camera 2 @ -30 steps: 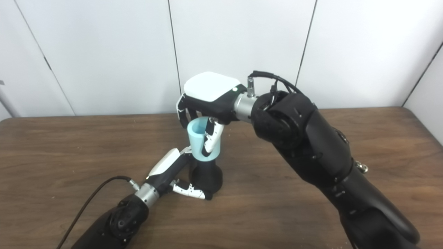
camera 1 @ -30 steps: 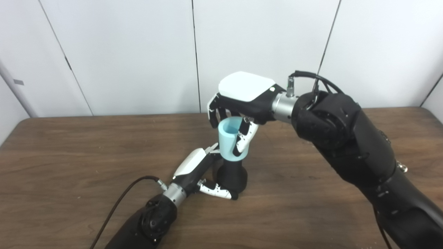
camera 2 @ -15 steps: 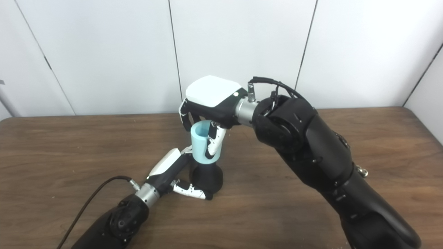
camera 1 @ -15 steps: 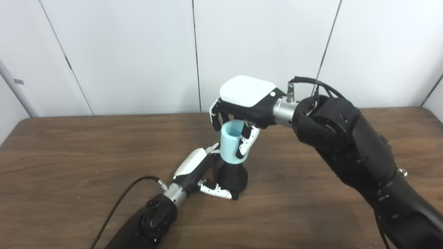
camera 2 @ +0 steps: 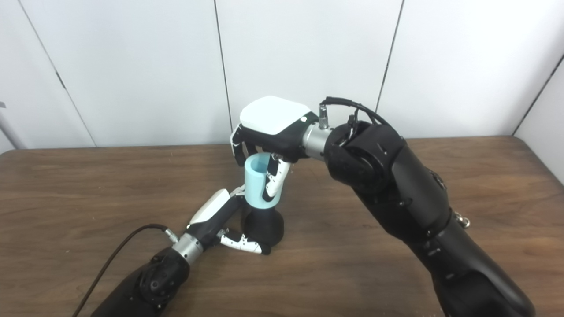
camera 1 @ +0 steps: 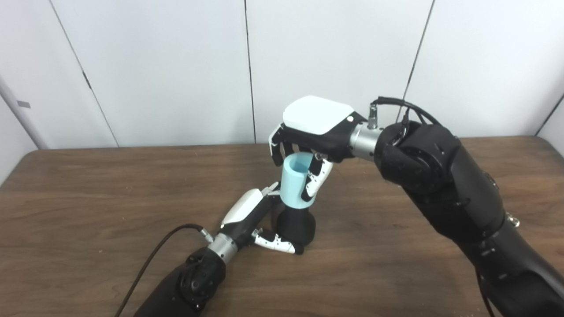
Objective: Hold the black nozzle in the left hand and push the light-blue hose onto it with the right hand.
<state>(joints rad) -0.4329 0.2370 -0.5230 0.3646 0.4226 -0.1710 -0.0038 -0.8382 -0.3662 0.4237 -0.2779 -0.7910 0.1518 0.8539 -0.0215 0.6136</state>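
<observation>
- The left hand lies low on the wooden table, its forearm coming up from the near edge; its fingers and thumb wrap the flared base of the black nozzle, with the thumb curled across the near side.
- A black cable trails from the left wrist down toward the near edge, left of the nozzle.
- The black nozzle stands upright on the table, roughly midway between the near and far edges, with bare wood open all around it to the left, and wide bare wood beyond the right arm too.
- The light-blue hose sits upright on top of the nozzle, its lower rim meeting the nozzle's neck and its open mouth facing up.
- The right hand reaches in from the right, palm down over the hose, fingers curled round its upper part and thumb down its right side, holding it.
- No writing or labels can be read on any part.
- Behind the nozzle, past the far table edge, stand plain white wall panels.
</observation>
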